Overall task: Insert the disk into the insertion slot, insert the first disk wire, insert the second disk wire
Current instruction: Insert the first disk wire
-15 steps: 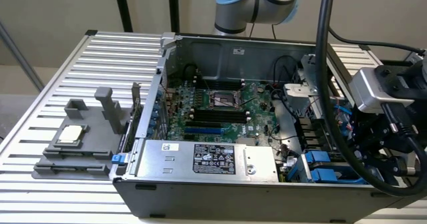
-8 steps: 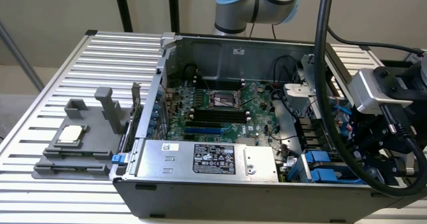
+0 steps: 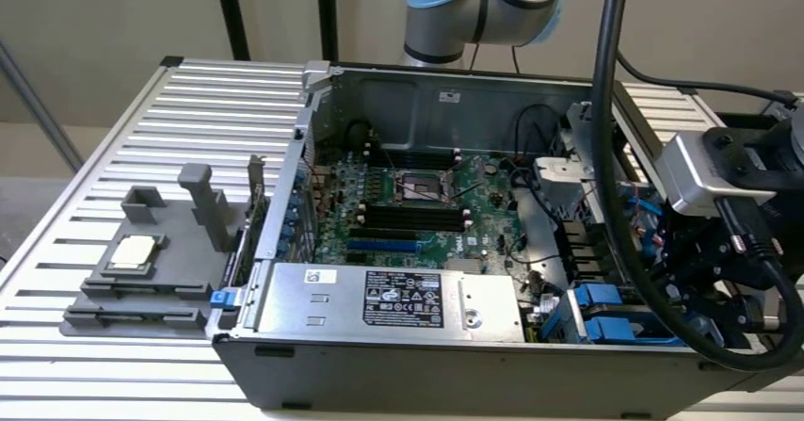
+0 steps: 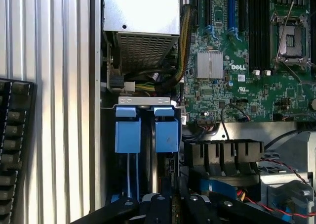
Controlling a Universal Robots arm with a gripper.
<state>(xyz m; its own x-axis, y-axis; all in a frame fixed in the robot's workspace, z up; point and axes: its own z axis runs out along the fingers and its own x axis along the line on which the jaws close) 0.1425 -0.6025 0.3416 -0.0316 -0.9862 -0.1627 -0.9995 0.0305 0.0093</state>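
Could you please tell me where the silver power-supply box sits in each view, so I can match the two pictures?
Exterior view: the power-supply box lies along the near wall of the case, in front of the motherboard.
Wrist view: the power-supply box, mesh end showing, sits between the ribbed table and the motherboard.
Shared landmark: the CPU socket on the motherboard.

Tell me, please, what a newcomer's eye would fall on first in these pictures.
The open computer case on the slatted table dominates, with its green motherboard in the middle and a silver power-supply box along the wall nearest the exterior camera. Two bright blue plastic tabs stand out just past that box's vented end, towards the exterior view's right.
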